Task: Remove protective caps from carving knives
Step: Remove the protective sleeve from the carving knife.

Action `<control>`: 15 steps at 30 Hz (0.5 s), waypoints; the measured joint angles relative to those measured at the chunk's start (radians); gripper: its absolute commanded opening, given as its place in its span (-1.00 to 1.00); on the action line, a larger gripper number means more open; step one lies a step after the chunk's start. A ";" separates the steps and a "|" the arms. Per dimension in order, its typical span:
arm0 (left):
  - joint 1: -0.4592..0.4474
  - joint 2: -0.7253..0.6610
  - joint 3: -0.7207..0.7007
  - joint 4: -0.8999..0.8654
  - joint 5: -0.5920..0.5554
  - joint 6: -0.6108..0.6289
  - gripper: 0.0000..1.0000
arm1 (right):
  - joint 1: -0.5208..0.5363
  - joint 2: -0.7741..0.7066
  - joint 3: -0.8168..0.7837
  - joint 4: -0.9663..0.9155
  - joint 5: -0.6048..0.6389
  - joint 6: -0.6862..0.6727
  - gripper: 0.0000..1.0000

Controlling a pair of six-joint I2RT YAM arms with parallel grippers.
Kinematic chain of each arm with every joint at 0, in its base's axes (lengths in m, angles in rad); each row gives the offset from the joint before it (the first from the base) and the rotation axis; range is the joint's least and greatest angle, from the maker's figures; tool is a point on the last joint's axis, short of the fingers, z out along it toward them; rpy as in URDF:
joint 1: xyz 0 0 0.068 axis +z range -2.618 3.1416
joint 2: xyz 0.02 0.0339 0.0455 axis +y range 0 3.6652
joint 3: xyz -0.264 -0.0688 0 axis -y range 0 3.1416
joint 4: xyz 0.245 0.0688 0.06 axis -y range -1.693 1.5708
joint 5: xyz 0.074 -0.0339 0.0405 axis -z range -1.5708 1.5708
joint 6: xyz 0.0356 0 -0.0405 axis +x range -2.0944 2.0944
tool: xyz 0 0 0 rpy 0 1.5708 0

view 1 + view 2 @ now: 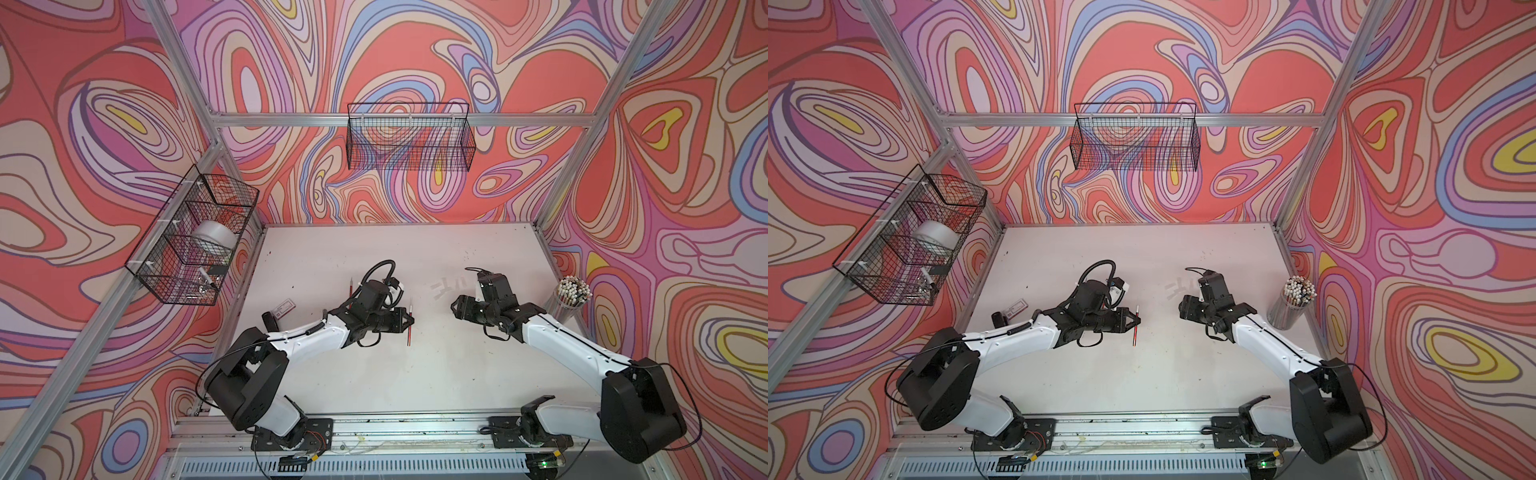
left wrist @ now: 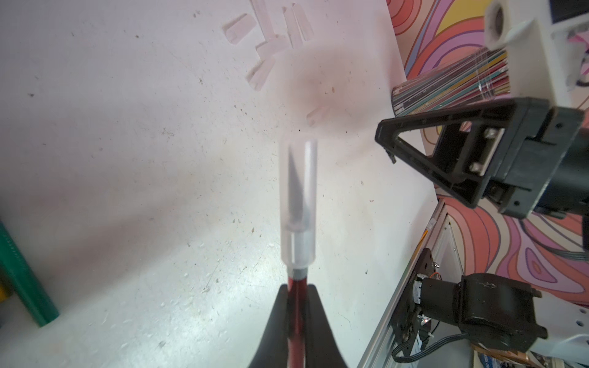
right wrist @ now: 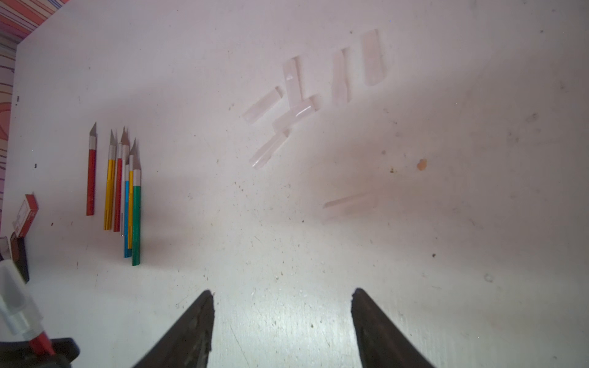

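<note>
Left claw (image 1: 409, 322) is clamped on a thin, pencil-like carving knife (image 1: 1136, 329) with a shiny red handle, held over mid-desk, slightly toward the left edge. In the left wrist view the black fingers (image 2: 280, 318) pinch the handle from both sides. A translucent whitish plastic tube cap (image 2: 298, 204) is on the blade end, and the pointed silver blade shows through it.

Right claw (image 1: 455, 309) faces the left claw across a gap, well apart from the capped tip. Its jaws are spread wide with nothing between them; only bare white desk (image 3: 287, 255) shows between them in the right wrist view.

Loose caps (image 3: 296, 95) are translucent tubes lying flat on the desk right of centre, just past the right claw toward the far edge. Several touch or cross. One stray cap (image 3: 349, 204) lies apart from the cluster.

Uncapped knives (image 3: 124, 191) lie flat side by side left of centre. They have red, gold, blue and green handles, and the bare blades all point the same way. One red one (image 3: 91, 178) sits slightly apart. In both top views most of the row is hidden under the left arm.

A clear cup (image 1: 561, 306) of white-tipped sticks (image 1: 574, 291) stands at the right edge of the desk. A small red-and-white box (image 1: 284, 309) lies near the left edge.
</note>
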State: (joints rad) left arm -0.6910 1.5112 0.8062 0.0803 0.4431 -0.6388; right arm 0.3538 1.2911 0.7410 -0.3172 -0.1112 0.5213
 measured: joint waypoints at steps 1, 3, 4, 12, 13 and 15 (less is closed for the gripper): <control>0.000 0.000 0.000 -0.008 0.002 0.007 -0.92 | 0.000 0.003 0.001 0.010 -0.010 -0.007 0.40; 0.000 0.000 0.000 -0.018 0.010 0.019 -0.92 | 0.000 0.014 0.008 0.019 -0.026 -0.018 0.39; 0.000 0.000 0.000 -0.024 0.015 0.026 -0.91 | 0.000 0.022 0.013 0.022 -0.034 -0.023 0.39; 0.000 -0.008 0.013 -0.063 0.054 0.106 -0.89 | 0.000 0.075 0.027 0.082 -0.166 -0.022 0.19; 0.000 -0.011 0.014 -0.068 0.056 0.116 -0.89 | 0.000 0.082 0.027 0.100 -0.198 -0.018 0.15; 0.000 -0.012 0.018 -0.079 0.060 0.131 -0.89 | 0.000 0.097 0.027 0.139 -0.264 -0.002 0.08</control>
State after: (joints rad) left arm -0.6914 1.4994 0.8242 0.0013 0.5034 -0.5076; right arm 0.3538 1.3880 0.7685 -0.1780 -0.3748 0.5190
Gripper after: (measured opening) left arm 0.101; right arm 0.565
